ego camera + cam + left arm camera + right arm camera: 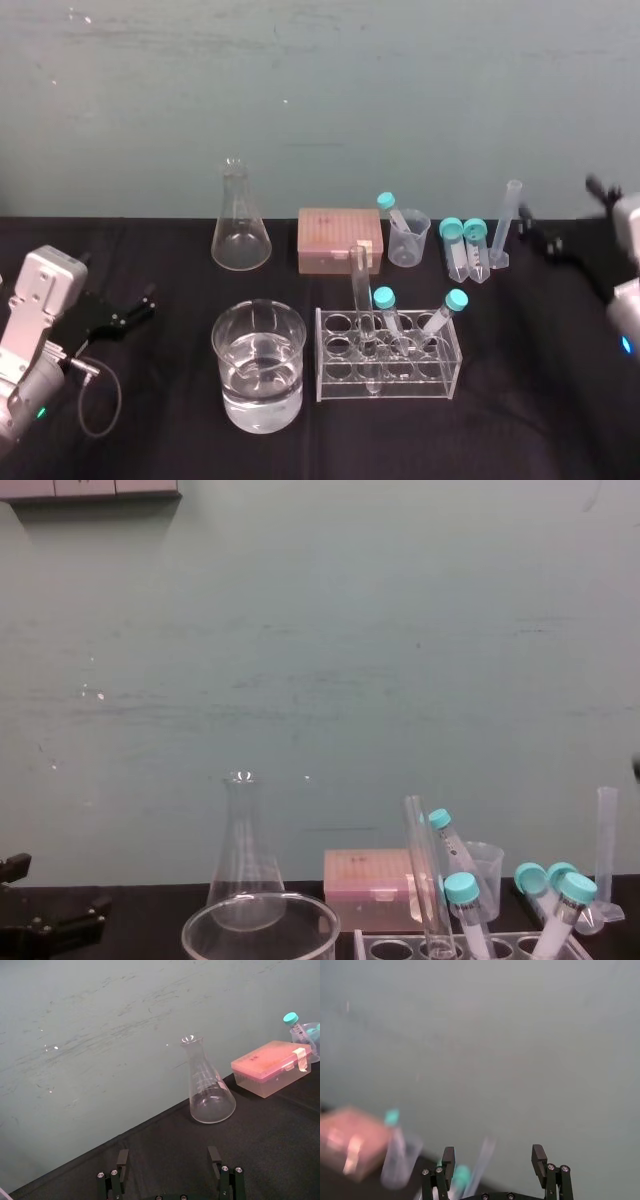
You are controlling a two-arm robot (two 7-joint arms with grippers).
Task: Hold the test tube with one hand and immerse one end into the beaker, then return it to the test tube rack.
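Long, slim clear glass test tube (pixel 361 300) stands tilted in the pale translucent test tube rack (pixel 420 386), right of centre on the black worktop (pixel 160 440). Wide clear glass beaker (pixel 221 338) (part-filled with clear liquid) sits just left of the rack. Left gripper (pixel 167 1152) at far left, spread wide, empty. Right gripper (pixel 492 1152) at right, likewise wide and empty.

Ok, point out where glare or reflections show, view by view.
Head view: highlights on the beaker and test tube rack. Left wrist view: a glint on the flask rim, bright specks on the wall. Chest view: the same glint and specks.
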